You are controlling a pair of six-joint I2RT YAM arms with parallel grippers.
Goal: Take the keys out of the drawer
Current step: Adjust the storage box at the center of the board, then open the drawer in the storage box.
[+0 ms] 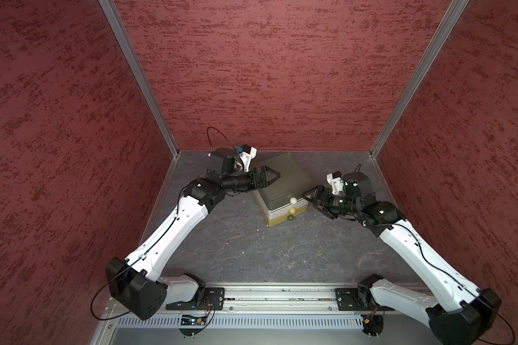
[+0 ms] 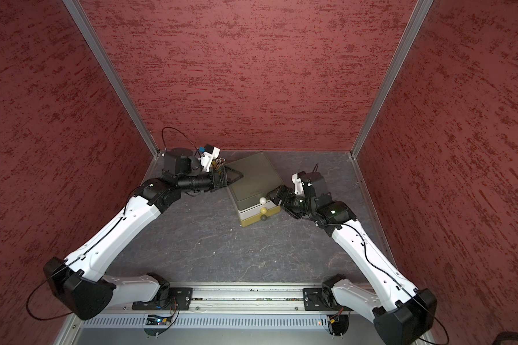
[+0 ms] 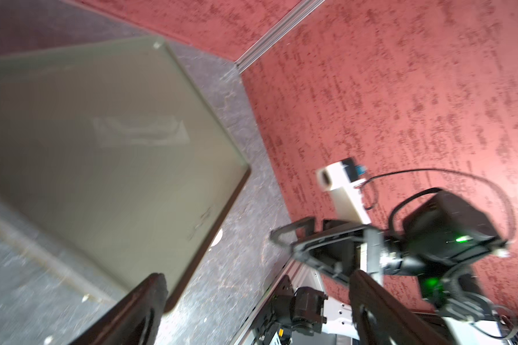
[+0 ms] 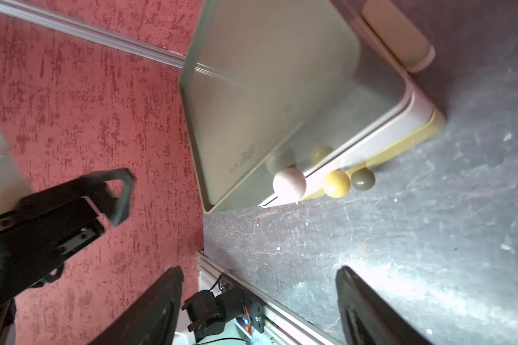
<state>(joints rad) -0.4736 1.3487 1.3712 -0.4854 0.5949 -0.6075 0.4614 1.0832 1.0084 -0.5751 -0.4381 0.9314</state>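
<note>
A small cabinet of three drawers (image 1: 281, 182) (image 2: 251, 179) stands at the back of the floor: olive-grey on top, white in the middle, yellow at the bottom. Each drawer front has a ball knob: white (image 4: 289, 183), yellow (image 4: 336, 182) and dark green (image 4: 362, 178). All three drawers look pushed in. The keys are hidden. My left gripper (image 1: 271, 176) (image 3: 256, 279) hovers open over the left edge of the cabinet top (image 3: 102, 119). My right gripper (image 1: 307, 197) (image 4: 259, 271) is open at the cabinet's right front corner, a short way from the knobs, with nothing between its fingers.
Red textured walls close in the left, back and right sides. The dark grey floor (image 1: 251, 254) stretches from the cabinet to the metal rail (image 1: 281, 295) that carries both arm bases. Thin pale-tipped sticks (image 2: 219, 162) show behind my left wrist.
</note>
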